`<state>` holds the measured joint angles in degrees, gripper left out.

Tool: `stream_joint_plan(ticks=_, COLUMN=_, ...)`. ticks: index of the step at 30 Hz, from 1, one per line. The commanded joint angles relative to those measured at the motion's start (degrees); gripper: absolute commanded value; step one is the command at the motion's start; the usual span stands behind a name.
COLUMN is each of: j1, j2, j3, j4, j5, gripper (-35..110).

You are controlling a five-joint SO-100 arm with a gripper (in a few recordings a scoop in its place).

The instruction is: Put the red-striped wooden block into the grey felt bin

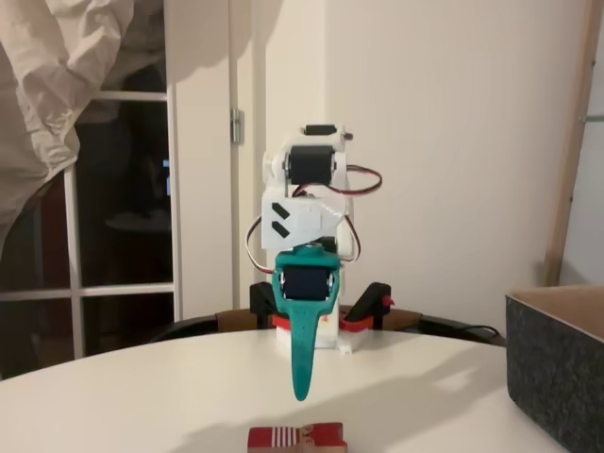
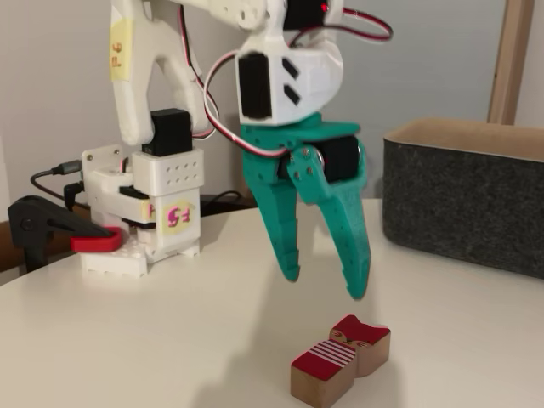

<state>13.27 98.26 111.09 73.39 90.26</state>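
Gripper (image 2: pixel 327 285) parted, empty — seemingly hovering above red-striped wooden block (image 2: pixel 340 357).

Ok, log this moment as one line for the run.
phase: approach | gripper: open, above block, apart | block: on table, not grasped | bin: right in both fixed views, block not inside
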Motion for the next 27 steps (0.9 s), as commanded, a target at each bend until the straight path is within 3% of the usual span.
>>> stream_joint_plan(ticks=1, j1=0.0, j2=-1.49, j3=-1.32, j4=0.62, j5=0.26, gripper=30)
stream_joint_plan(ticks=27, j1=0.7, j2=-13.27, j3=-2.2, j4=-1.05, j5=-1.93, gripper=32)
